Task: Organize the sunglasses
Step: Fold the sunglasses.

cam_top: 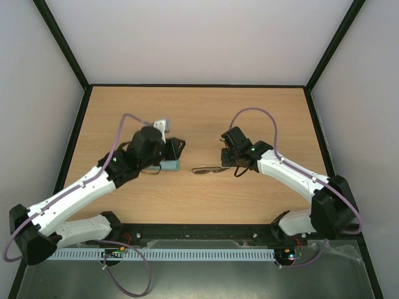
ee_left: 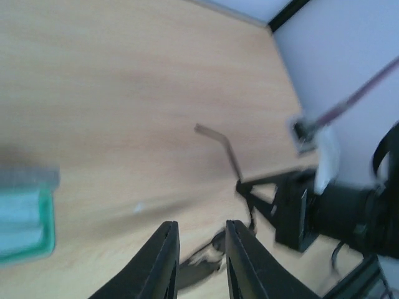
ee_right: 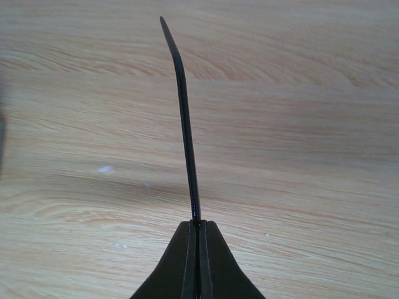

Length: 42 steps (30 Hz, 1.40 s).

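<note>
Mostly the left wrist view is blurred: between the left hand's (ee_left: 201, 225) fingers sits a dark-and-pale smear, prob. the front of the sunglasses (cam_top: 209, 169), but can't tell if it touches them. From above, the left arm hides much of the grey case (cam_top: 169, 166), and its green lining is cut off at the edge of the wrist view. Lenses are too thin to make out from above.

Count: 1 pair of sunglasses, 1 case, 2 hands.

The sunglasses are held up off the counter (cam_top: 199, 112) between the 2 hands, long axis running from one hand to the other. The right hand (ee_right: 198, 227) is clamped tight on 1 temple arm (ee_right: 186, 124), which runs straight out from its fingertips, curved tip farthest away. The left hand stands part open, narrow gap, gripping nothing I can see, w/ the case just beside it.
</note>
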{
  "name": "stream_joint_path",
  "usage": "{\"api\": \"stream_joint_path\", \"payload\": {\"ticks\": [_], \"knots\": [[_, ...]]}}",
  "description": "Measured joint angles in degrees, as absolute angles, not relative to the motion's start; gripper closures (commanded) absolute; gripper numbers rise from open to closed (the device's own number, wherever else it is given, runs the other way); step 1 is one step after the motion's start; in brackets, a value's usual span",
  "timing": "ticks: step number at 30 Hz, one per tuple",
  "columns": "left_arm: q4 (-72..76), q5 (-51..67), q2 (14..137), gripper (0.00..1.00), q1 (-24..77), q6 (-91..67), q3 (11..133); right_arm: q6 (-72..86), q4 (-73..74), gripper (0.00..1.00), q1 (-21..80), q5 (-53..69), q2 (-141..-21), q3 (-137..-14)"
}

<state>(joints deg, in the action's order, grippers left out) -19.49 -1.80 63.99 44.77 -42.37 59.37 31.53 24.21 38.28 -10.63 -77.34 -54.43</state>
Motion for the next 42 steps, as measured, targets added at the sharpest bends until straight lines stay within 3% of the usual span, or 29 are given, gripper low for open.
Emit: {"api": "stream_joint_path", "payload": {"ticks": [4, 8, 19, 20, 25, 30, 32, 37, 42], "knots": [[-19.03, -2.00, 59.81, 0.87, 49.23, -47.07, 46.87, 32.75, 23.88, 0.98, 37.17, -11.60, -79.05, -52.36], [-18.92, -2.04, 59.99, 0.89, 55.18, -52.29, 38.13, 33.26, 23.64, 0.99, 34.92, -11.86, -80.29, -51.35], [-8.16, -2.48, 76.73, 0.89, 60.71, -55.79, 43.09, 33.67, 22.26, 0.99, 33.69, -9.98, -81.49, -51.37], [-7.49, -2.42, 78.56, 0.87, 60.49, -55.59, 44.25, 33.67, 22.24, 0.99, 33.69, -9.74, -81.41, -51.37], [-3.62, -2.42, 81.67, 0.52, 59.77, -55.42, 46.59, 33.69, 22.24, 0.99, 33.67, -9.28, -79.46, -51.33], [0.93, -4.12, 72.93, 0.29, 60.77, -57.21, 41.34, 33.87, 22.92, 0.99, 33.12, -7.14, -77.82, -51.79], [0.78, -6.11, 67.51, 0.04, 61.82, -58.39, 39.53, 33.95, 23.92, 0.99, 32.25, -5.10, -77.41, -52.86], [1.83, -10.24, 57.17, 0.01, 64.45, -60.53, 38.87, 36.34, 25.54, 0.99, 29.04, 1.04, -73.38, -55.99], [3.07, -13.50, 57.49, 0.00, 64.93, -59.92, 41.21, 41.47, 24.67, 0.99, 27.97, 8.78, -69.76, -57.39]]}}
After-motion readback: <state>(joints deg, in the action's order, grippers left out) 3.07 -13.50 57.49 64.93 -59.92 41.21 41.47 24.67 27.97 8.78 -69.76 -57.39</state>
